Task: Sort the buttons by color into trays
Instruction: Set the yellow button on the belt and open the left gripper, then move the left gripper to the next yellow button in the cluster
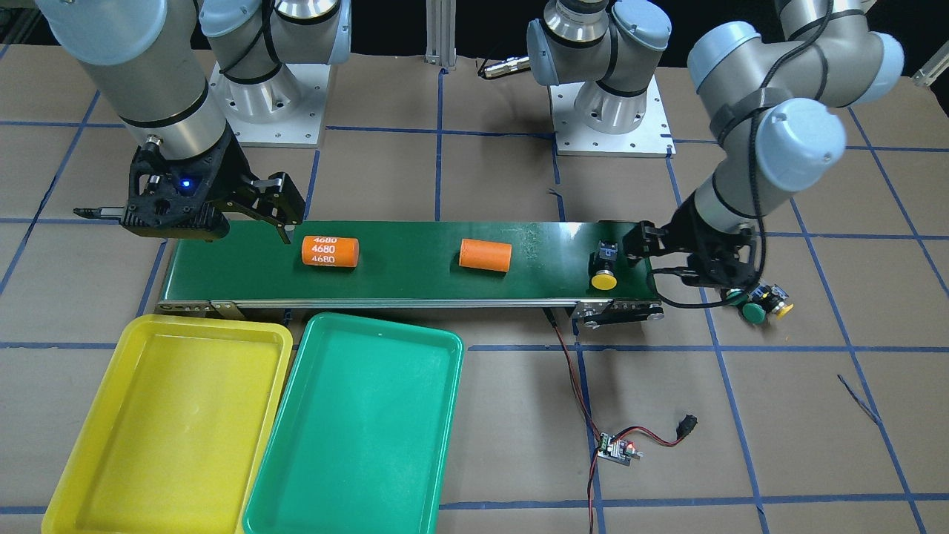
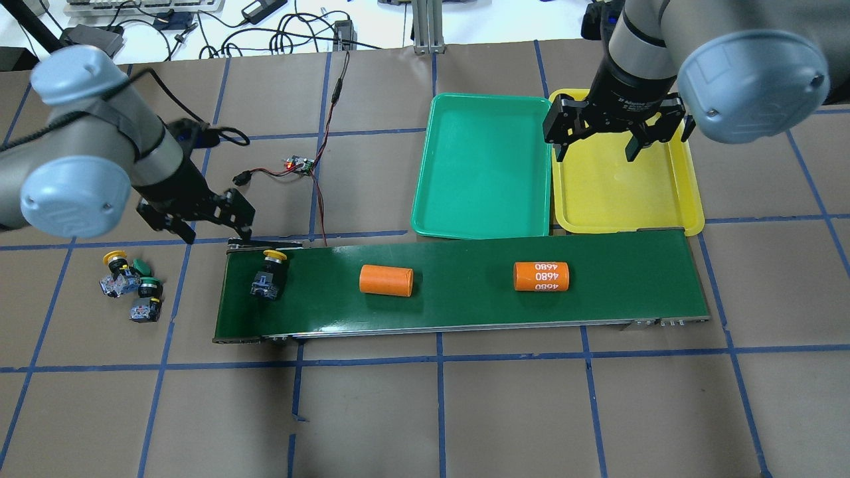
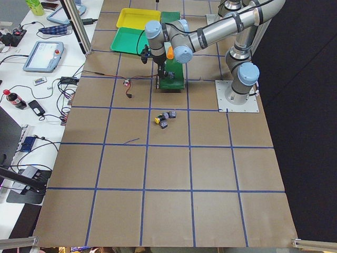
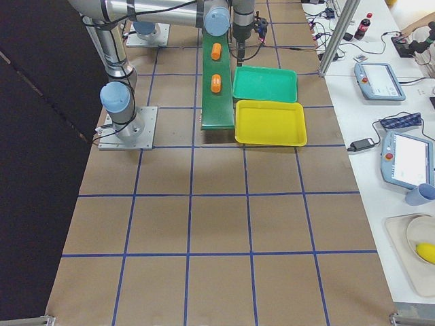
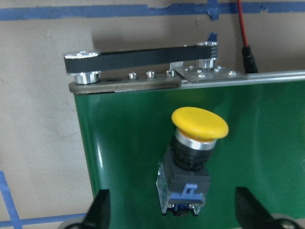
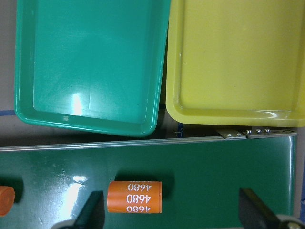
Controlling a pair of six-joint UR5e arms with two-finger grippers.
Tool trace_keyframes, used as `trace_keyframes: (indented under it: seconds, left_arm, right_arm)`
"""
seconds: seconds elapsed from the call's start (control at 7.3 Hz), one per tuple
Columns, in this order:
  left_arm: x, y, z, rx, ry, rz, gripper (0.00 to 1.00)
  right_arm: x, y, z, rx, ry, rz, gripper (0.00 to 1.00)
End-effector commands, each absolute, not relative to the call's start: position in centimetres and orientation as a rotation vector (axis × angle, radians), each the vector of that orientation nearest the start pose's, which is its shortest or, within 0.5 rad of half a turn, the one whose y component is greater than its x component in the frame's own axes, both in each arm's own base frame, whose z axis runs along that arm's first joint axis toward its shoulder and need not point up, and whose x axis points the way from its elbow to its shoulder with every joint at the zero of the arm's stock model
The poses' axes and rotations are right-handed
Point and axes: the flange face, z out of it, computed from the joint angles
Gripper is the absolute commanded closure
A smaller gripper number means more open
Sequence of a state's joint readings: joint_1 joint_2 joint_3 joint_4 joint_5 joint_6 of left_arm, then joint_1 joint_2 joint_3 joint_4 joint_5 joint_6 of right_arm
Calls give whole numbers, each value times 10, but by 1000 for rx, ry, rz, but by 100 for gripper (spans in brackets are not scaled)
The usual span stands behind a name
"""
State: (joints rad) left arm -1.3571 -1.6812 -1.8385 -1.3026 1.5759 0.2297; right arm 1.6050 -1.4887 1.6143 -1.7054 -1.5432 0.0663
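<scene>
A yellow-capped button (image 2: 269, 273) lies on its side at the left end of the dark-green belt (image 2: 465, 302). My left gripper (image 2: 216, 229) hovers just past it, open, and in the left wrist view the button (image 5: 193, 162) sits between and ahead of its fingertips (image 5: 100, 210). One yellow button (image 2: 114, 257) and two green buttons (image 2: 149, 285) are clustered on the table left of the belt. Beyond the belt, the green tray (image 2: 481, 172) and yellow tray (image 2: 631, 199) lie side by side with nothing in them. My right gripper (image 2: 595, 154) hangs open over the yellow tray.
Two orange cylinders (image 2: 386, 280) (image 2: 542, 277) lie on the belt, one printed 4680. A small circuit board (image 2: 299, 164) with red and black wires lies beyond the belt's left end. Blue tape lines grid the brown tabletop.
</scene>
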Motion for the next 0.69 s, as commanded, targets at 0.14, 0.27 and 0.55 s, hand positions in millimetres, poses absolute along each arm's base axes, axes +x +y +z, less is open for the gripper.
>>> trace_keyframes:
  seconds: [0.14, 0.27, 0.55]
  left_arm:
    - [86, -543, 337, -189, 3107, 130, 0]
    - [108, -549, 325, -217, 3099, 93, 0]
    - [152, -525, 281, -357, 3114, 199, 0]
  right_arm:
    - [158, -509, 457, 40, 3114, -57, 0]
    - [163, -496, 466, 29, 3117, -22, 0]
    - [166, -483, 478, 38, 3128, -25, 0]
